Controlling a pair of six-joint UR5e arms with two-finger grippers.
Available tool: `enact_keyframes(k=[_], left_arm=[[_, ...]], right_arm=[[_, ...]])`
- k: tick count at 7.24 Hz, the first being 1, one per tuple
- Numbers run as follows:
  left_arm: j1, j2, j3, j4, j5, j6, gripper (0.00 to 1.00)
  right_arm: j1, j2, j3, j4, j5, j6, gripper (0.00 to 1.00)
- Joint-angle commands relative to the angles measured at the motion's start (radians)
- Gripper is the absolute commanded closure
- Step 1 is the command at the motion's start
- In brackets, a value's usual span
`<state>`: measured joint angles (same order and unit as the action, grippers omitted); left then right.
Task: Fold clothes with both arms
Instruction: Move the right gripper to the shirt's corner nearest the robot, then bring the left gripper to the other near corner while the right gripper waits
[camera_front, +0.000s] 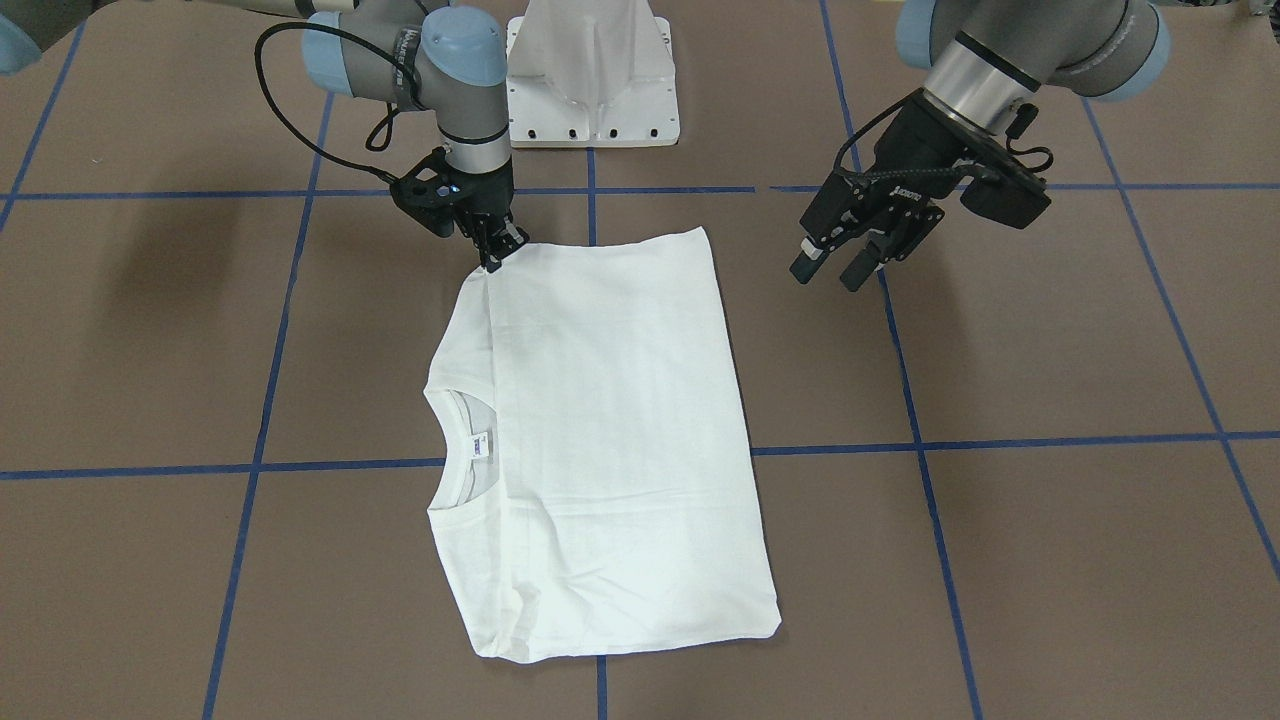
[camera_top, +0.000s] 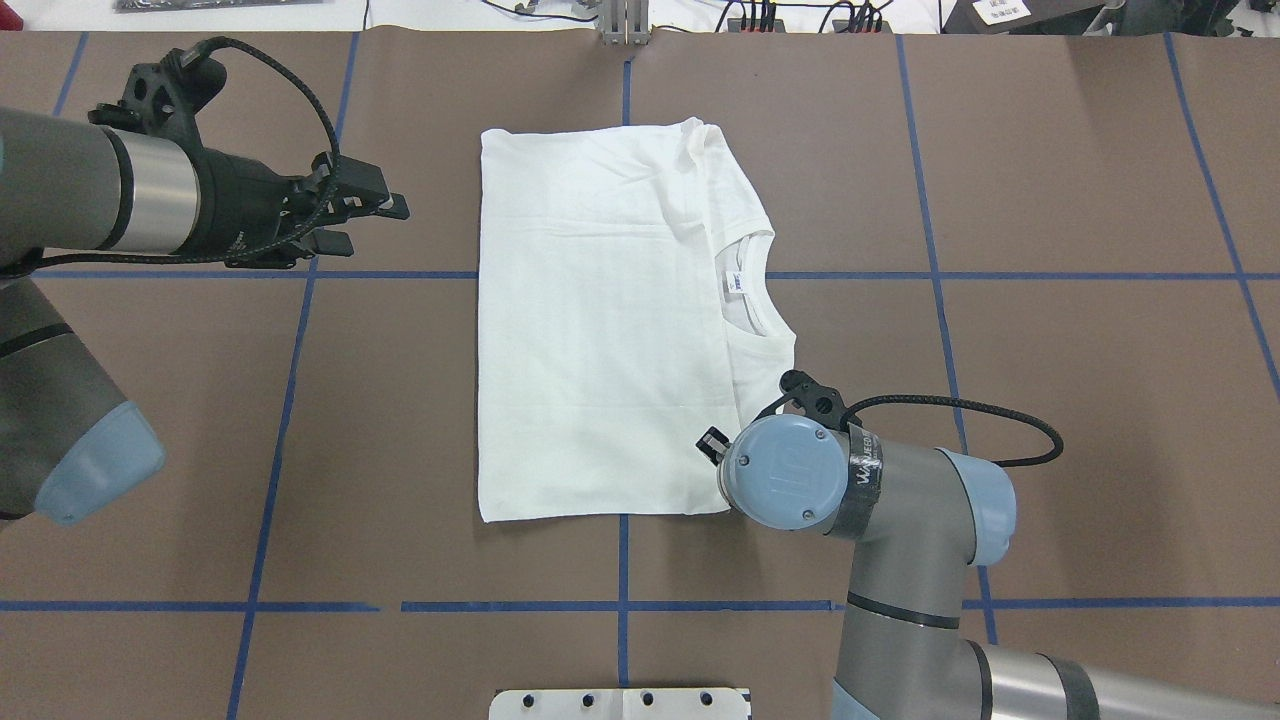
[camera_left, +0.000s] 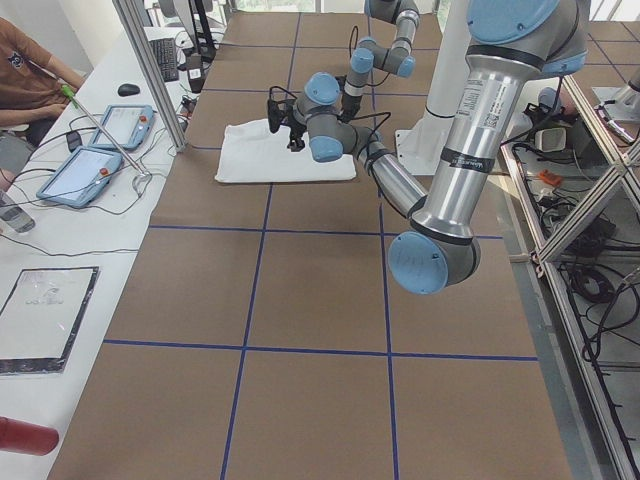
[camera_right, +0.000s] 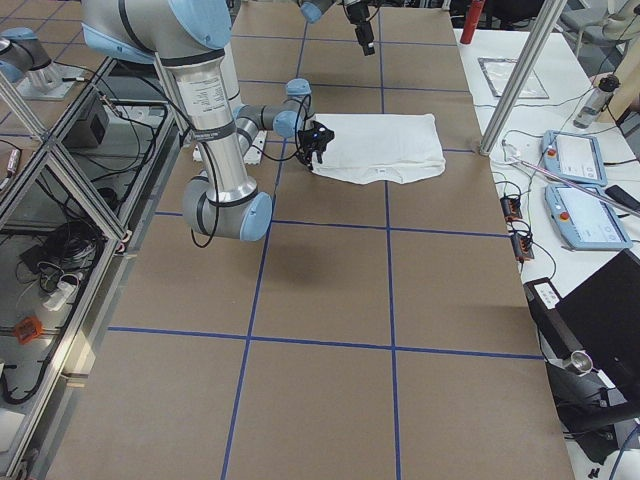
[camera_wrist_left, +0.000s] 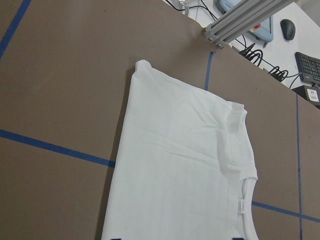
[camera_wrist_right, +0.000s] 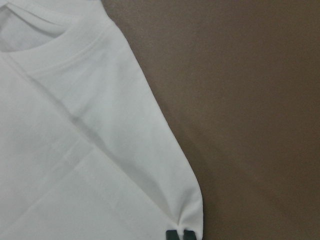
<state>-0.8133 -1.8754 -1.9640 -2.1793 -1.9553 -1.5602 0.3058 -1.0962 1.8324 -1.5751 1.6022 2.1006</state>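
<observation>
While the folded T-shirt (camera_front: 610, 440) lies flat on the table (camera_front: 1050, 350), the right gripper (camera_front: 492, 258) seems pinched on its robot-side corner and the left gripper (camera_front: 828, 270) hangs spread, off the opposite edge.

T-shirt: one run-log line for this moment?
T-shirt: folded, lying flat | right gripper: shut on T-shirt corner | left gripper: open, holding nothing

Desk (camera_front: 1050, 560): brown top, blue tape (camera_front: 1000, 441) grid. White base (camera_front: 592, 75) sits at the robot-side edge. White side bench (camera_left: 90, 300) along the far edge carries two blue pendants (camera_left: 92, 176), keyboard (camera_left: 164, 58), mouse (camera_left: 128, 90), loose cables and a red bottle (camera_left: 25, 437) lying flat. Person (camera_left: 30, 70) seated there. Aluminium post (camera_left: 150, 70) stands between bench and desk.
</observation>
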Motion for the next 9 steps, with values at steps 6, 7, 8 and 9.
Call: enact_keyframes(k=[6,7,8,9], left_arm=[[0.535,0.009,-0.041,0.158,0.371,-0.474,0.21],[0.563,0.009,-0.036,0.233,0.387,-0.478,0.21],[0.58,0.01,-0.021,0.24,0.389,-0.483,0.21],[0.594,0.009,-0.001,0.24,0.388,-0.507,0.22]], right_arm=[[-0.042,-0.06,0.169,-0.109,0.005,0.001,1.0],[-0.043,-0.062,0.171,-0.109,0.007,0.001,1.0],[-0.043,-0.062,0.172,-0.109,0.007,0.001,1.0],[-0.043,-0.062,0.172,-0.109,0.007,0.001,1.0]])
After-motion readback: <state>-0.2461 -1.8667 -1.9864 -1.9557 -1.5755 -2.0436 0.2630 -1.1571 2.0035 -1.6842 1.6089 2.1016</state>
